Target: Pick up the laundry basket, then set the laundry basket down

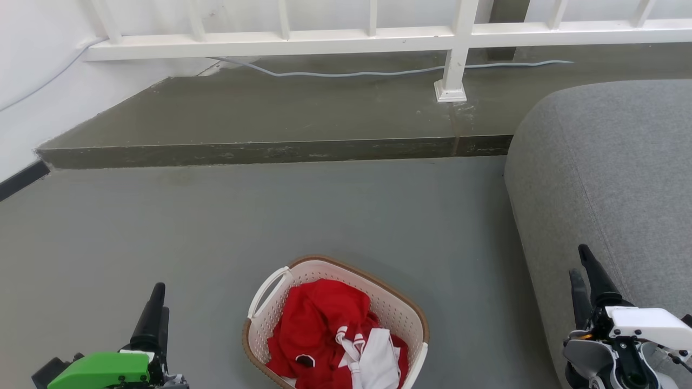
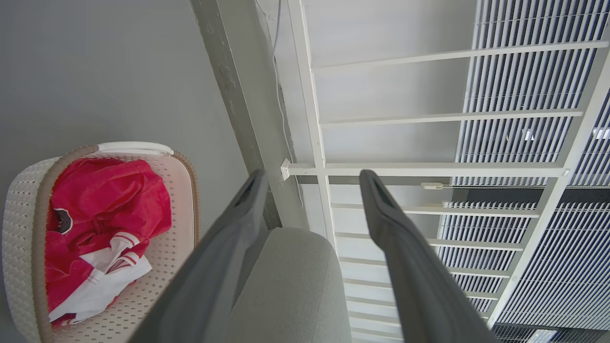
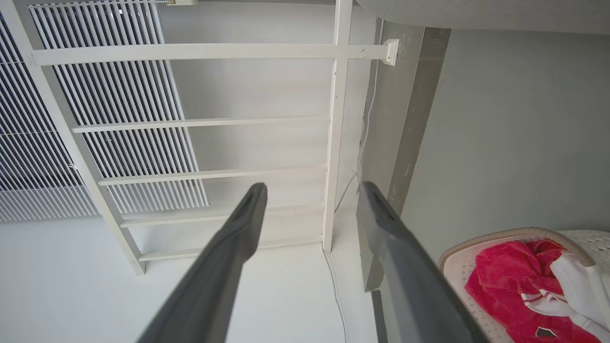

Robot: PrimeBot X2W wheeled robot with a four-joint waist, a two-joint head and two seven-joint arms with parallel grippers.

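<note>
The laundry basket [image 1: 401, 304] stands on the grey floor at the bottom centre of the head view, cream-white with holes, a brown rim and a white loop handle [image 1: 267, 292]. Red and white clothes [image 1: 324, 329] lie inside it. My left gripper [image 1: 161, 298] is left of the basket and apart from it, open and empty. My right gripper [image 1: 578, 262] is far to its right, in front of the sofa, open and empty. The basket [image 2: 20, 214] lies to the left of my left gripper [image 2: 310, 174] in the left wrist view. In the right wrist view the basket [image 3: 495, 235] is at the lower right of my right gripper [image 3: 310, 186].
A grey sofa [image 1: 605, 173] fills the right side. Beyond the basket a raised concrete step [image 1: 270, 147] crosses the floor, carrying a white railing [image 1: 324, 40], its post [image 1: 453, 75] and a pale cable [image 1: 378, 72]. A white wall [image 1: 32, 97] closes the left.
</note>
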